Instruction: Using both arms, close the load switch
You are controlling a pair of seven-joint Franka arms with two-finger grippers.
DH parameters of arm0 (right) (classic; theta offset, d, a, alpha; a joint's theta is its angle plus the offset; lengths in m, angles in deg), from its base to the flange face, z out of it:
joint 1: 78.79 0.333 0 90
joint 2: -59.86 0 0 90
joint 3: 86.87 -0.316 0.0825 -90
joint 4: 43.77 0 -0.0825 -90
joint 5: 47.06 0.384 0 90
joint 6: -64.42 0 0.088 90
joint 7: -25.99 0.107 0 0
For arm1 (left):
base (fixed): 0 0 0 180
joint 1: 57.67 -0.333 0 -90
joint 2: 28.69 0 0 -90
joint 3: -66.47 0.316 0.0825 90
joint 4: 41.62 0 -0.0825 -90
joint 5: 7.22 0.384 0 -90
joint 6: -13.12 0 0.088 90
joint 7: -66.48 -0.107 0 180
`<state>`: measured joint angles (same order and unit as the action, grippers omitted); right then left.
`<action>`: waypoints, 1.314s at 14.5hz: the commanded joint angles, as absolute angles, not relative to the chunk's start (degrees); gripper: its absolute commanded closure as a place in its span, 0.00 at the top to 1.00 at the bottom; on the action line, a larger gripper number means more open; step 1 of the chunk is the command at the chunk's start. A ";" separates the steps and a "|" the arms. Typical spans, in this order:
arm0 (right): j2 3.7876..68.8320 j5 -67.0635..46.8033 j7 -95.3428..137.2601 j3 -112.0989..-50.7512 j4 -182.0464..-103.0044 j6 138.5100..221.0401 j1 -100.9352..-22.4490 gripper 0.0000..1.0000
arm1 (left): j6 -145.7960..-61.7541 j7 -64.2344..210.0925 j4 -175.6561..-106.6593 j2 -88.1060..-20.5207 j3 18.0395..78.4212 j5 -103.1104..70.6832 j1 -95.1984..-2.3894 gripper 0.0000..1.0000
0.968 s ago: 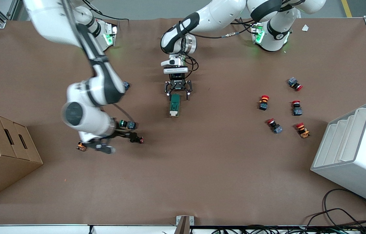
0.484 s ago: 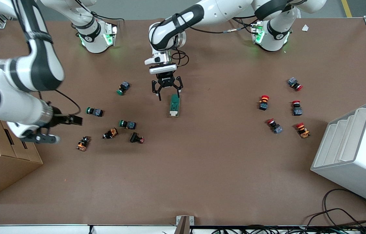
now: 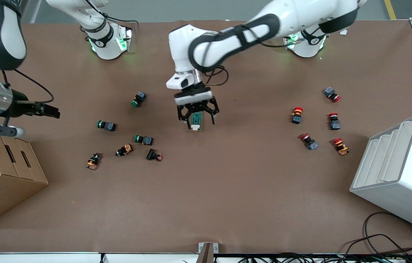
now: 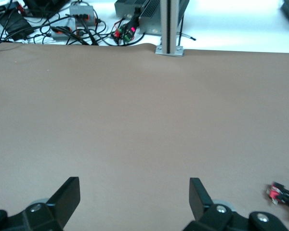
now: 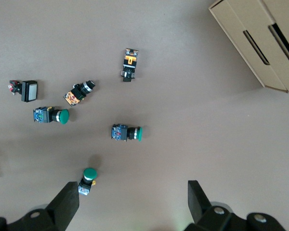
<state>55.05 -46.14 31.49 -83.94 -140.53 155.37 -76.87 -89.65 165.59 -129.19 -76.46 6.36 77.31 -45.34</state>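
I had just lifted my left pincer [image 3: 195, 117] well above the load switch [image 3: 196, 122], which lay flat on the bench [image 3: 227, 190] about midway between the two arms' ends, its white tab end nearer the front camera; a second earlier that pincer had been low at the switch's end toward my bases. Its fingers [image 3: 181, 116] stood wide, empty and well above the green block. My right pincer [image 5: 130, 204], which a second ago was low among the pushbuttons near the switch, had lifted away toward the cardboard box [image 3: 4, 175], well apart from the switch, fingers spread and empty over the green-capped pushbuttons [image 5: 126, 133]. I judged the switch not yet closed: the left arm had lifted away from it, and the right had withdrawn from the lever
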 commanded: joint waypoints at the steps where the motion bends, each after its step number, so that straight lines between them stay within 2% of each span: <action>1: 58.36 -46.45 31.26 -83.88 -140.72 153.02 -77.20 1.00 | -89.18 161.93 -128.20 -76.33 4.77 75.13 -46.94 1.00; 8: 61.70 -46.54 30.91 -86.43 -139.48 149.67 -79.84 1.00 | -89.09 152.01 -120.90 -75.28 3.36 67.22 -48.96 1.00; 12: 63.46 -47.15 29.33 -90.56 -139.48 149.15 -82.75 1.00 | -89.09 147.98 -118.28 -74.14 5.02 62.77 -48.88 1.00; 16: 63.73 -47.06 29.24 -88.46 -139.48 148.80 -81.00 1.00 | -91.63 143.14 -117.91 -65.63 18.53 46.54 -44.58 1.00; 19: 63.90 -46.89 29.24 -83.29 -139.48 148.44 -76.34 1.00 | -93.40 130.16 -118.26 -58.51 28.56 33.42 -43.35 1.00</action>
<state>62.76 -46.17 29.93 -86.60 -138.85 148.93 -79.20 -92.97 136.79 -117.34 -64.22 22.65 39.77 -44.54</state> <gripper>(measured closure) 0.000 0.000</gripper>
